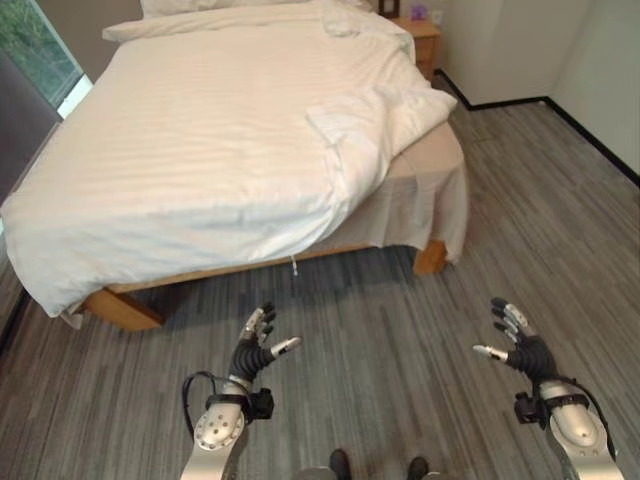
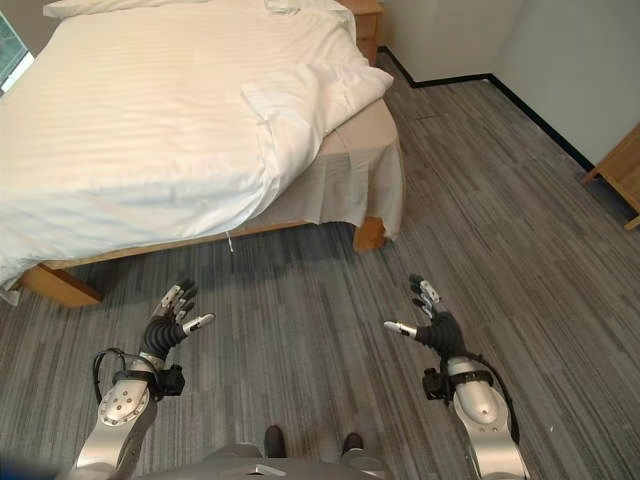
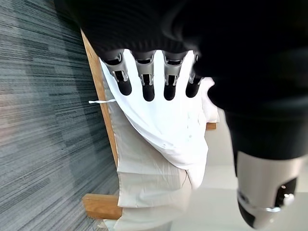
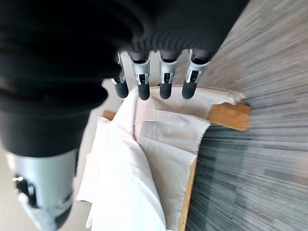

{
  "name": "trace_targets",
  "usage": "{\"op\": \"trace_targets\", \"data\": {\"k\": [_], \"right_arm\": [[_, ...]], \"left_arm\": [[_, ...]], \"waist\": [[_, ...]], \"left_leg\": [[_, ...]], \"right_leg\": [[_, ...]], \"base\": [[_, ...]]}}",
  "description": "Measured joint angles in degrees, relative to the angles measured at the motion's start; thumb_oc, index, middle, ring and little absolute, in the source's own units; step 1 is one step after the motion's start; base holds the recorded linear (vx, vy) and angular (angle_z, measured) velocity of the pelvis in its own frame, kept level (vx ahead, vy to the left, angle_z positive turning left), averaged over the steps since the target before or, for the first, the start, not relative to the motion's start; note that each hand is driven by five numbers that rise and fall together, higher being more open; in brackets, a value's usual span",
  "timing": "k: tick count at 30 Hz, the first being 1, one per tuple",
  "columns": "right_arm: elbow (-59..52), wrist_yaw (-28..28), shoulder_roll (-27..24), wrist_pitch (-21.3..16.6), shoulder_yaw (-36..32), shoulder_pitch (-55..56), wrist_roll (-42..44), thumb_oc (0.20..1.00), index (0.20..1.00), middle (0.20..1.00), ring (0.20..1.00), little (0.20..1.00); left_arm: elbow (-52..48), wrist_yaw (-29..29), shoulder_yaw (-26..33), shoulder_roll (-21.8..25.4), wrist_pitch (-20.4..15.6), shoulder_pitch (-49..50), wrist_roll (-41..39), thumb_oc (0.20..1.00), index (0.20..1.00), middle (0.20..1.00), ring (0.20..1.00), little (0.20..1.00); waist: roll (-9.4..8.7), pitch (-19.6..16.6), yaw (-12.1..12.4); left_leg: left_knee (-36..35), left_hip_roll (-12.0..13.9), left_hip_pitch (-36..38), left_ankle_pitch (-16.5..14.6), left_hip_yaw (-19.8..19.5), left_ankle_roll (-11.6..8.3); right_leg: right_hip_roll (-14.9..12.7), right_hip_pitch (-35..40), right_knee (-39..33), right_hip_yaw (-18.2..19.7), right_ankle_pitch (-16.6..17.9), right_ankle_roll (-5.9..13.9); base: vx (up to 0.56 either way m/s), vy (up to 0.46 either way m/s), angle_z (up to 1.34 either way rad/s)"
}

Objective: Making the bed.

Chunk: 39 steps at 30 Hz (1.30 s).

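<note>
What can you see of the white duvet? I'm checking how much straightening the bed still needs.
The white striped fabric duvet covers most of the wooden-framed bed, fairly smooth across the middle. Its near edge drapes over the foot of the bed. At the robot's right foot corner it is folded back and bunched, exposing the beige bed skirt below. Neither the left hand nor the right hand touches it; both are open above the floor.

White duvet (image 1: 210,140) with faint woven stripes; beige sheet (image 1: 420,200) beneath; light wooden bed frame (image 1: 125,305); grey streaked floor (image 1: 400,330); pale walls (image 1: 500,45) with black skirting.
</note>
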Motion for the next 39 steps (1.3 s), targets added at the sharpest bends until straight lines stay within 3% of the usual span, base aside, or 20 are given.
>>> {"op": "trace_targets", "data": {"k": [7, 11, 13, 15, 17, 21, 22, 24, 27, 28, 29, 30, 31, 32, 33, 34, 35, 37, 38, 39], "right_arm": [[1.4, -0.8, -0.1, 0.8, 2.8, -1.6, 0.0, 1.000, 1.000, 1.000, 1.000, 1.000], [3.1, -0.8, -0.3, 1.3, 3.3, 0.3, 0.0, 1.000, 1.000, 1.000, 1.000, 1.000], [3.4, -0.5, -0.5, 1.8, 4.2, -0.7, 0.0, 1.000, 1.000, 1.000, 1.000, 1.000], [2.4, 0.0, -2.2, 1.7, 4.1, -1.6, 0.0, 1.000, 1.000, 1.000, 1.000, 1.000], [2.0, 0.2, -4.9, 1.9, 2.7, -1.7, -0.1, 1.000, 1.000, 1.000, 1.000, 1.000], [1.5, 0.2, -4.4, 2.3, 1.9, -1.8, -0.5, 1.000, 1.000, 1.000, 1.000, 1.000], [1.5, 0.2, -4.3, 2.4, 2.0, -1.8, -0.6, 1.000, 1.000, 1.000, 1.000, 1.000], [1.8, 0.3, -4.2, 2.4, 2.8, -2.4, -0.7, 1.000, 1.000, 1.000, 1.000, 1.000], [2.8, 0.2, -4.5, 2.3, 4.0, -4.1, -1.2, 1.000, 1.000, 1.000, 1.000, 1.000], [2.6, 0.3, -4.9, 2.4, 4.9, -4.3, -1.2, 1.000, 1.000, 1.000, 1.000, 1.000], [2.3, 0.3, -4.9, 2.4, 5.4, -4.1, -1.2, 1.000, 1.000, 1.000, 1.000, 1.000], [2.3, 0.3, -4.7, 2.4, 6.8, -4.5, -1.3, 1.000, 1.000, 1.000, 1.000, 1.000], [2.5, 0.3, -3.7, 2.8, 9.2, -4.6, -1.3, 1.000, 1.000, 1.000, 1.000, 1.000], [2.6, 0.5, -3.5, 2.8, 10.5, -4.4, -1.4, 1.000, 1.000, 1.000, 1.000, 1.000], [2.3, 0.5, -3.4, 2.8, 10.6, -4.1, -1.8, 1.000, 1.000, 1.000, 1.000, 1.000], [2.2, 0.4, -3.3, 2.8, 10.9, -4.6, -2.7, 1.000, 1.000, 1.000, 1.000, 1.000], [1.7, 0.4, -3.2, 2.8, 11.6, -5.7, -3.5, 1.000, 1.000, 1.000, 1.000, 1.000], [-0.2, 0.4, -3.2, 2.8, 11.5, -5.0, -4.7, 1.000, 1.000, 1.000, 1.000, 1.000], [-0.2, 0.4, -3.2, 2.7, 11.5, -5.2, -5.3, 1.000, 1.000, 1.000, 1.000, 1.000], [-0.3, 0.3, -3.4, 2.7, 11.3, -5.0, -5.7, 1.000, 1.000, 1.000, 1.000, 1.000]], "left_arm": [[-0.5, -0.1, -1.8, 0.2, 0.5, -0.3, -2.3, 1.000, 1.000, 1.000, 1.000, 1.000], [3.7, -1.5, -4.0, -0.7, 0.9, 0.0, -7.0, 1.000, 1.000, 1.000, 1.000, 1.000], [7.7, -1.8, -5.7, -0.5, 2.6, -2.6, -9.5, 1.000, 1.000, 1.000, 1.000, 1.000], [8.0, -2.9, -7.2, -1.5, 3.3, -2.1, -10.7, 1.000, 1.000, 1.000, 1.000, 1.000], [8.1, -3.8, -10.2, -2.6, 3.9, -1.8, -11.1, 1.000, 1.000, 1.000, 1.000, 1.000], [7.3, -4.6, -11.1, -3.1, 4.3, -0.6, -11.0, 1.000, 1.000, 1.000, 1.000, 1.000], [7.4, -4.6, -11.2, -3.7, 4.3, -1.3, -11.0, 1.000, 1.000, 1.000, 1.000, 1.000], [7.6, -4.4, -10.9, -4.0, 4.2, -2.2, -10.9, 1.000, 1.000, 1.000, 1.000, 1.000], [9.1, -4.0, -11.0, -4.0, 4.3, -3.5, -10.6, 1.000, 1.000, 1.000, 1.000, 1.000], [9.1, -3.6, -11.0, -4.1, 4.3, -4.1, -10.6, 1.000, 1.000, 1.000, 1.000, 1.000], [8.8, -3.5, -10.7, -4.3, 4.2, -3.7, -10.6, 1.000, 1.000, 1.000, 1.000, 1.000], [8.2, -3.5, -9.9, -4.3, 4.3, -2.7, -10.7, 1.000, 1.000, 1.000, 1.000, 1.000], [6.9, -3.4, -8.7, -3.9, 4.3, -2.3, -10.7, 1.000, 1.000, 1.000, 1.000, 1.000], [6.1, -3.5, -8.6, -3.5, 4.3, -1.6, -10.9, 1.000, 1.000, 1.000, 1.000, 1.000], [6.0, -3.5, -9.2, -3.2, 4.3, -2.1, -10.9, 1.000, 1.000, 1.000, 1.000, 1.000], [5.7, -3.4, -9.9, -3.0, 4.2, -2.9, -11.0, 1.000, 1.000, 1.000, 1.000, 1.000], [5.8, -3.4, -10.4, -1.6, 4.2, -4.2, -10.9, 1.000, 1.000, 1.000, 1.000, 1.000], [6.2, -3.1, -11.4, 1.0, 4.4, -6.2, -10.9, 1.000, 1.000, 1.000, 1.000, 1.000], [5.6, -2.9, -11.6, 1.3, 4.3, -6.3, -10.9, 1.000, 1.000, 1.000, 1.000, 1.000], [4.6, -2.5, -11.5, 2.2, 4.3, -6.8, -10.7, 1.000, 1.000, 1.000, 1.000, 1.000]], "waist": [[-0.34, 1.0, -0.3], [-0.78, 1.5, -0.2], [-3.63, 3.4, 0.7], [-3.38, 4.4, 0.7], [-2.68, 7.1, 1.8], [-1.95, 8.0, 2.1], [-1.59, 8.2, 1.9], [-1.50, 8.1, 1.7], [-1.04, 7.6, 1.3], [-0.07, 6.6, 1.2], [0.13, 5.5, 1.1], [-1.00, 5.1, 1.2], [-3.79, 4.4, 0.9], [-4.43, 3.7, 1.2], [-3.80, 3.2, 1.2], [-2.26, 3.0, 1.6], [-1.02, 3.0, 1.4], [-1.36, 3.1, -0.1], [-1.41, 3.0, -0.1], [-1.28, 2.8, -0.1]], "left_leg": [[0.0, 1.2, -0.3, -0.1, 2.8, -0.09], [1.2, 2.1, -0.5, 0.0, 2.8, -1.79], [16.1, 2.7, -8.0, -1.8, 2.1, -4.07], [30.4, 4.8, -15.3, -2.0, 0.8, -4.50], [45.6, 9.4, -23.9, 1.7, 1.4, -10.22], [33.5, 9.9, -24.2, 2.1, 5.1, -9.98], [27.0, 9.7, -23.8, 2.2, 9.7, -9.86], [14.8, 8.3, -20.7, 3.1, 17.0, -8.62], [0.1, 5.7, -15.3, 4.3, 17.4, -6.92], [-0.5, 4.9, -14.6, 4.6, 14.3, -6.47], [-0.5, 4.5, -13.5, 7.0, 12.6, -4.05], [-0.1, 3.1, -11.9, 9.3, 12.0, -1.02], [0.8, 0.5, -10.1, 6.0, 11.7, -0.28], [1.1, -0.4, -9.1, 4.4, 11.7, 0.68], [0.5, -0.3, -8.1, 3.8, 11.9, 1.54], [-0.1, 0.7, -6.7, 3.3, 12.2, 2.01], [0.0, 1.8, -5.1, 2.5, 12.1, 2.25], [0.0, 1.1, -1.4, 0.7, 10.8, 2.52], [0.0, 1.0, -0.1, -0.1, 10.8, 2.62], [0.5, 1.0, 1.2, -2.2, 10.2, 2.68]], "right_leg": [[0.9, -3.0, 2.5, 2.5, -0.5, 0.38], [2.1, -1.6, -0.2, 1.9, -0.1, -0.56], [0.4, -1.9, -0.1, 1.6, 0.1, -1.94], [1.0, -2.1, 0.3, 1.5, 0.2, -3.56], [1.6, -1.1, 1.7, 1.8, -1.1, -5.05], [1.8, -1.5, 1.6, 3.1, -2.0, -5.64], [2.1, -1.3, 1.1, 3.1, -1.9, -5.89], [3.0, 0.2, -0.3, 3.5, -2.7, -4.31], [4.2, 3.0, -0.4, 5.2, -5.3, -2.55], [4.3, 4.5, -0.2, 5.9, -6.5, -2.53], [4.2, 5.5, -0.4, 6.9, -7.2, -2.15], [2.6, 7.1, -0.4, 7.7, -8.9, -1.74], [0.2, 8.8, 0.9, 7.1, -10.0, -1.44], [-1.1, 7.5, 6.3, 6.2, -11.6, 0.71], [-1.1, 5.8, 11.0, 5.7, -12.0, 1.30], [-1.1, -0.6, 23.9, 6.1, -12.2, 3.44], [-3.2, -13.3, 48.6, 6.7, -8.0, 11.04], [-6.1, -21.2, 58.1, 6.7, -6.9, 10.90], [-6.7, -22.9, 57.4, 5.9, -6.4, 10.40], [-9.5, -26.0, 54.8, 3.3, -6.5, 9.06]], "base": [[-0.03, -0.090, -0.21], [-0.02, -0.246, 0.00], [-0.04, -0.271, 0.05], [0.02, -0.211, 0.01], [0.15, -0.137, 0.00], [0.27, -0.086, -0.08], [0.40, 0.040, -0.07], [0.51, 0.081, -0.08], [0.39, 0.063, -0.36], [0.57, 0.035, -0.50], [0.68, 0.031, -0.60], [0.68, 0.021, -0.52], [0.37, 0.035, -0.38], [0.37, 0.065, -0.16], [0.31, 0.054, -0.23], [0.29, 0.054, -0.26], [0.32, 0.073, -0.10], [0.47, 0.078, 0.55], [0.52, -0.053, 0.65], [0.25, -0.076, 0.43]]}}
